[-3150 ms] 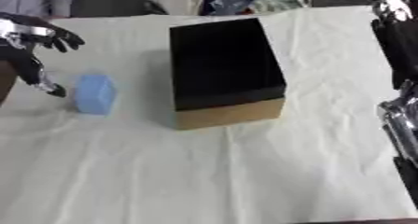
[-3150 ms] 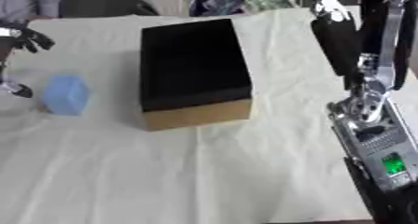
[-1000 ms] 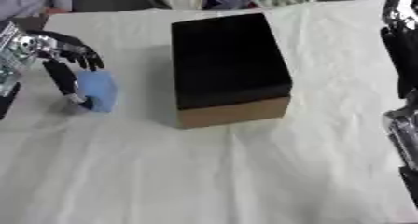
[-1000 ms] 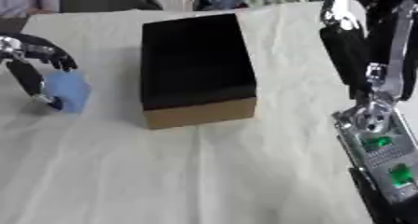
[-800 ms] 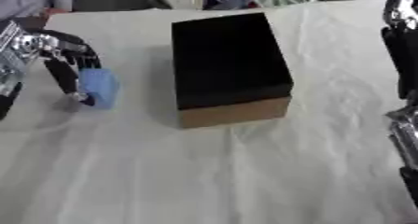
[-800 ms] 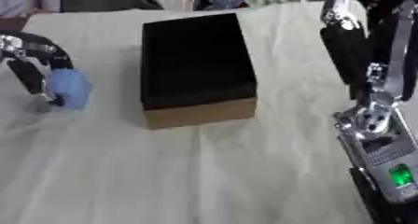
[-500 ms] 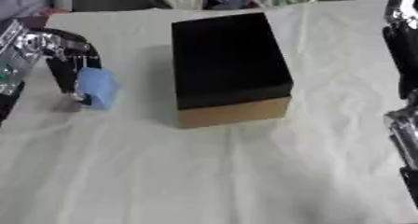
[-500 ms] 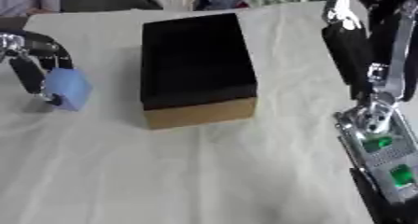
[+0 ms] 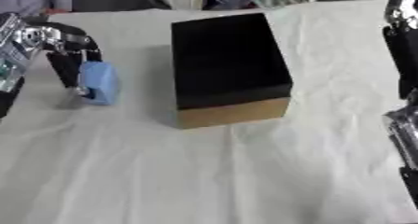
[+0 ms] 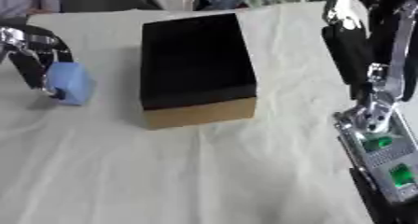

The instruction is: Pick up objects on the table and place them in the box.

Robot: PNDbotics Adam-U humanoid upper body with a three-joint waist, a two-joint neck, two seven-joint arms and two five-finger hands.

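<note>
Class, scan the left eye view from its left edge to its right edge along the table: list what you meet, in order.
Left hand → light blue block held in its fingers → black box with a tan front → bare white cloth → the robot's right arm at the right edge.

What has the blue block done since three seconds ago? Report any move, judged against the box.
Yes. The blue block, pinched in the left hand, now sits a little closer to the black box and tilted off the cloth.
</note>
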